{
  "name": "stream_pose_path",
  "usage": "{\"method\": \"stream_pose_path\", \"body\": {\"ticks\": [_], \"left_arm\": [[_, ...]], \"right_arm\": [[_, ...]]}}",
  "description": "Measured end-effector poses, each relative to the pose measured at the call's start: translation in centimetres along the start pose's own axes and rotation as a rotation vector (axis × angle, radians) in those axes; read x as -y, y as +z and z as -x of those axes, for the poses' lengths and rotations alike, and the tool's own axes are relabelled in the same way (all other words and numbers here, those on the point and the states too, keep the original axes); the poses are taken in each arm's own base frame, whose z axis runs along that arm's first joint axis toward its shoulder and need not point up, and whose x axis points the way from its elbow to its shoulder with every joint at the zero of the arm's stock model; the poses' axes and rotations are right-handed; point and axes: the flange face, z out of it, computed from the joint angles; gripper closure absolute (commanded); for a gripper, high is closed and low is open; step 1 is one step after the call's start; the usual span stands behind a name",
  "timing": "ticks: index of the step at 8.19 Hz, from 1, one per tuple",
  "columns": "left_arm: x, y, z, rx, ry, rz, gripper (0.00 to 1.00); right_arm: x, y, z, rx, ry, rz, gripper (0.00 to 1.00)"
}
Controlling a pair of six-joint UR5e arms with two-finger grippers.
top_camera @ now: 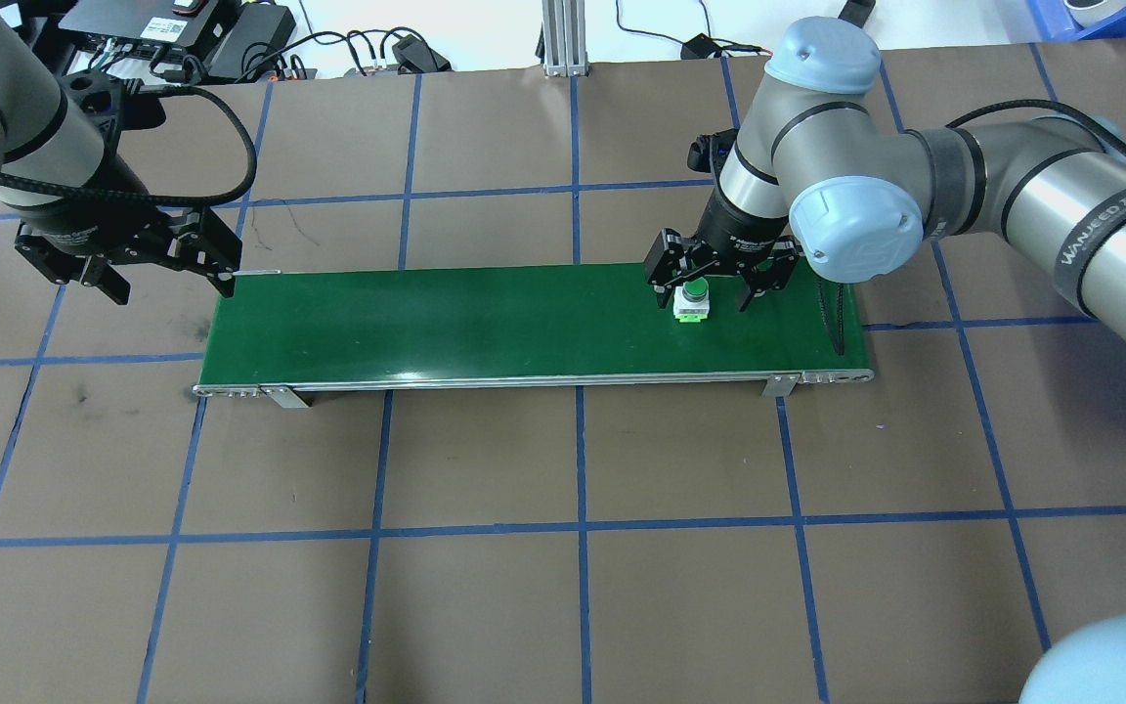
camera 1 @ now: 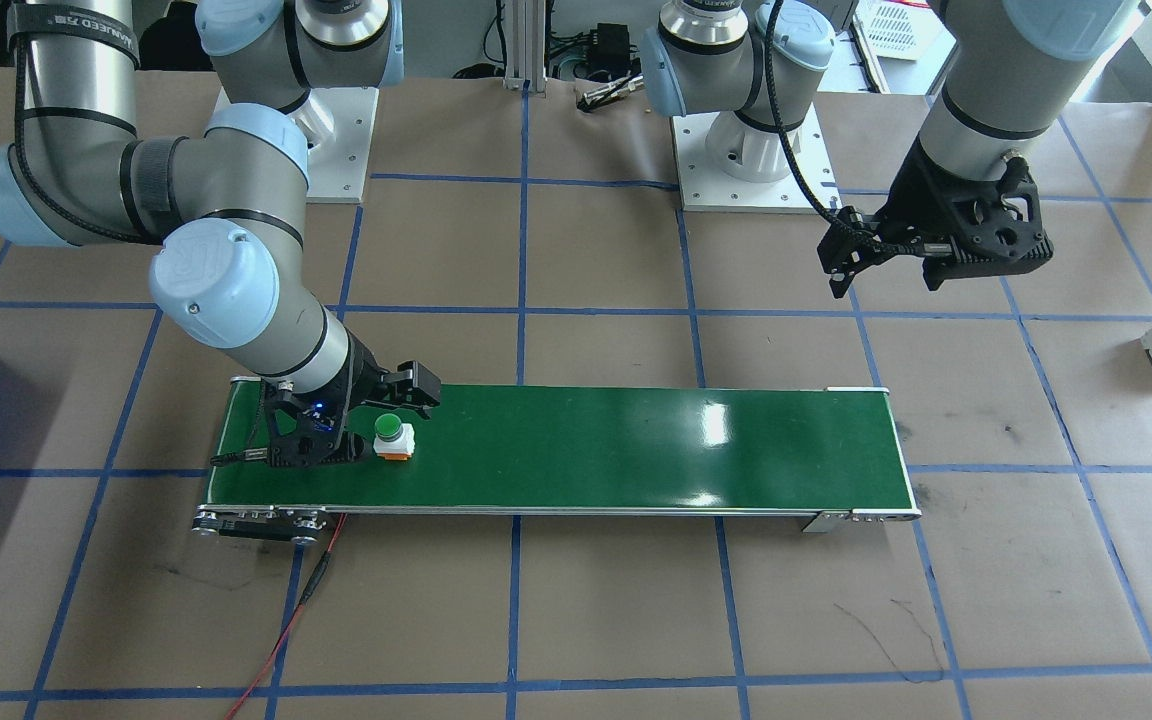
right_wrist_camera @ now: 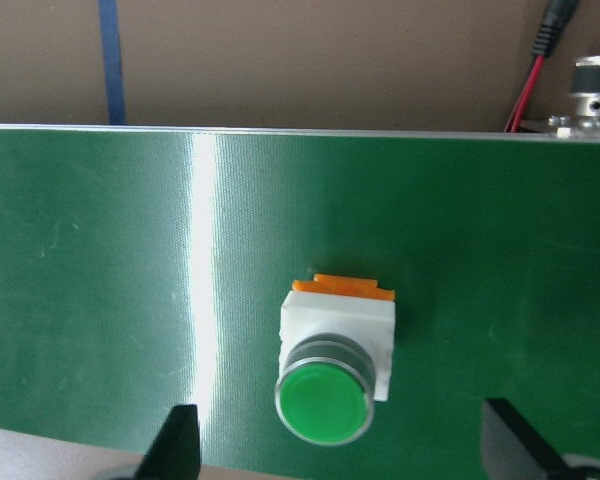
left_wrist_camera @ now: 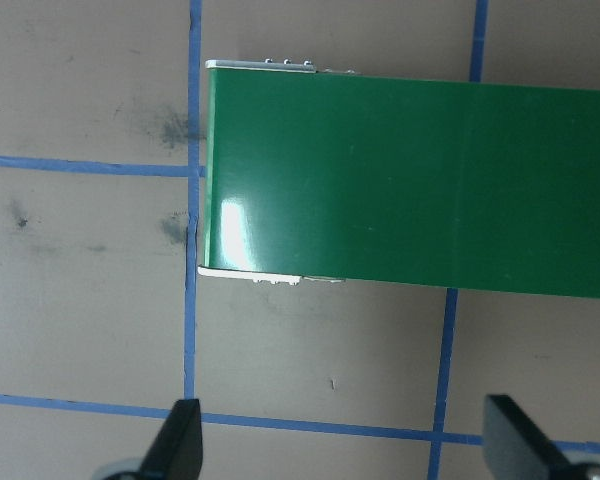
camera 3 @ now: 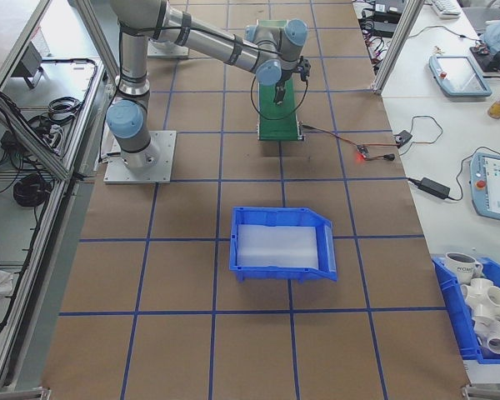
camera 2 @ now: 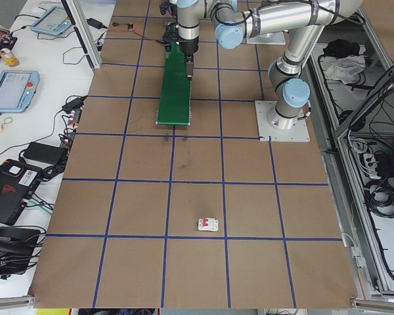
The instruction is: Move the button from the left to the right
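The button (right_wrist_camera: 335, 355) stands on the green belt (top_camera: 485, 323) near its right end, between the spread jaws of the right gripper (top_camera: 719, 284); it looks light and rigid; grip the boxy white body, since the round cap may slip; the left gripper (top_camera: 128, 259) hangs released.

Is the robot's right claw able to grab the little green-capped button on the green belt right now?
Probably yes. The right gripper hangs open right over the green-capped button on the green conveyor belt, one finger on each side, nothing between them.
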Motion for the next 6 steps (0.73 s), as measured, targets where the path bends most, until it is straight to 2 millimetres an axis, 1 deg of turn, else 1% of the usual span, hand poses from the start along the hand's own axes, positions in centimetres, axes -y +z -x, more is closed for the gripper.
{"method": "stream_pose_path", "body": {"ticks": [1,2,3,4,5,6], "left_arm": [[0.0,0.0,0.0,0.000,0.000,0.000,0.00],[0.0,0.0,0.0,0.001,0.000,0.000,0.00],[0.0,0.0,0.0,0.001,-0.001,-0.001,0.00],[0.0,0.0,0.0,0.001,-0.001,-0.001,0.00],[0.0,-0.1,0.0,0.001,-0.002,-0.001,0.00],[0.0,-0.1,0.0,0.001,-0.002,-0.001,0.00]], "right_arm": [[0.2,0.4,-0.3,-0.018,0.026,0.008,0.43],[0.4,0.7,-0.9,-0.070,0.042,0.010,0.65],[0.5,0.8,-1.5,-0.115,0.054,0.011,0.81],[0.6,0.8,-1.9,-0.140,0.070,0.010,0.92],[0.8,0.8,-2.3,-0.147,0.084,0.008,1.00],[1.3,0.6,-3.1,-0.147,0.094,0.000,1.00]]}}
